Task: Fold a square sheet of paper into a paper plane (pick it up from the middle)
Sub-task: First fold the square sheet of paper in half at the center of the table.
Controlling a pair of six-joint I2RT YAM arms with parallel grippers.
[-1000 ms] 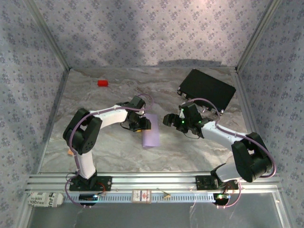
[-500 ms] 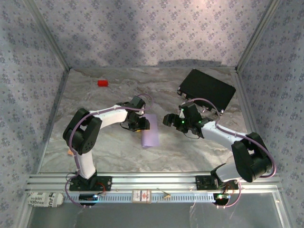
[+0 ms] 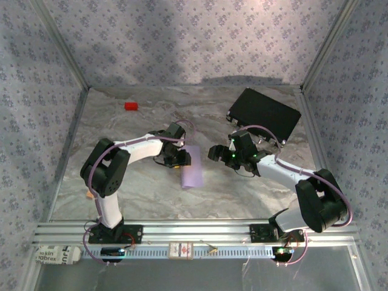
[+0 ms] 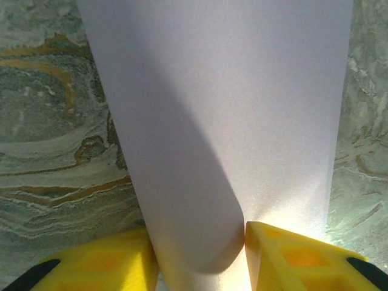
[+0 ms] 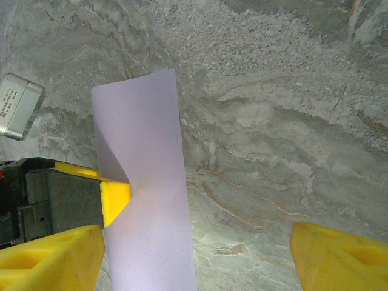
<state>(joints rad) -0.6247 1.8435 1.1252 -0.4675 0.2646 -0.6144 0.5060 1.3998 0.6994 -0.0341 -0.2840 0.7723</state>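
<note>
The square sheet of paper (image 3: 193,167) is pale lilac and curled over on itself into a long narrow band. My left gripper (image 3: 183,159) is shut on its left edge, about midway along. In the left wrist view the paper (image 4: 230,103) bulges as a rounded loop between the two yellow fingers (image 4: 103,267). My right gripper (image 3: 216,151) hangs open just to the right of the sheet. In the right wrist view the paper (image 5: 148,242) lies between the left arm's yellow fingertip (image 5: 115,195) and my open right gripper (image 5: 197,254), and both paper and marble show between the right fingers.
A black rectangular case (image 3: 264,114) lies at the back right, close behind the right arm. A small red block (image 3: 131,106) sits at the back left. Patterned walls enclose the marble table (image 3: 145,194) on three sides.
</note>
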